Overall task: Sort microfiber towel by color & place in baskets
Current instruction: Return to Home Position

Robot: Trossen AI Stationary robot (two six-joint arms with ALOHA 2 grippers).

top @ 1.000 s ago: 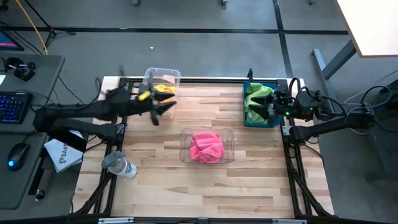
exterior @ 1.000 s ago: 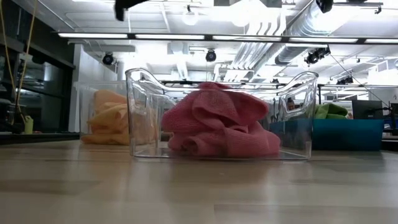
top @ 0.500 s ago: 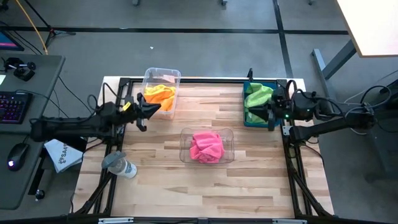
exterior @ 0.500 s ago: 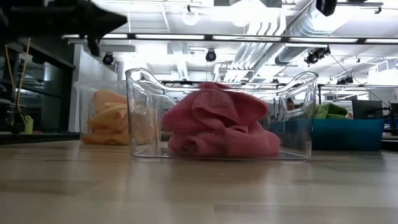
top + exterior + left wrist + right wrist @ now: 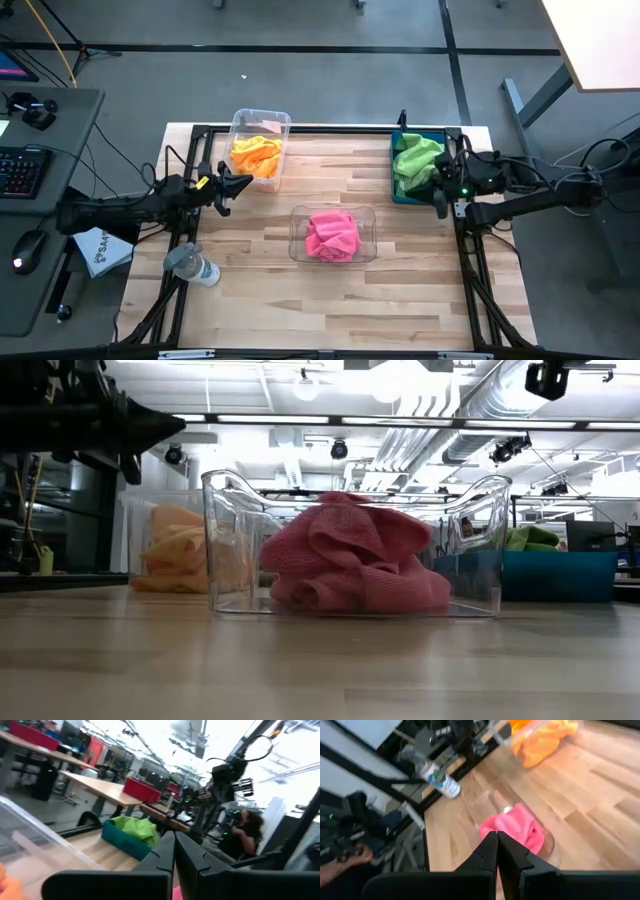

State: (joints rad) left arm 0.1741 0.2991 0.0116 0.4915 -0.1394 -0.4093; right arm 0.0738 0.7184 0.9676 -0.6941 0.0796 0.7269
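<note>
Showing the bench [image 5: 300,310] from above, the high view has 3 bins on it, each holding 1 colour of towel.

- **Rear clear bin** [image 5: 262,118]: stands at the far left of the bench and holds the orange towel [image 5: 255,155].
- **Blue bin** [image 5: 397,192]: stands at the far right and holds the green towel [image 5: 415,158].
- **Front clear bin** [image 5: 298,215]: sits mid-bench, well apart from the other 2, and holds the pink towel [image 5: 333,236]. In the low view the towel is bunched and rises just above the rim.

The left tool [image 5: 243,182] hangs over the bench's left edge, just beside the rear clear bin and apart from it. In the low view it is raised above the bench. Its 2 fingers [image 5: 165,850] are pressed together tip to tip, with nothing between them.

The right tool [image 5: 438,190] hangs at the blue bin's right side; it does not touch the wall. Its 2 fingers [image 5: 490,850] likewise meet with no gap and grip nothing.

A clear bottle [image 5: 195,267] stands at the bench's left edge, and a white printed bag [image 5: 100,248] lies off the bench to its left.
</note>
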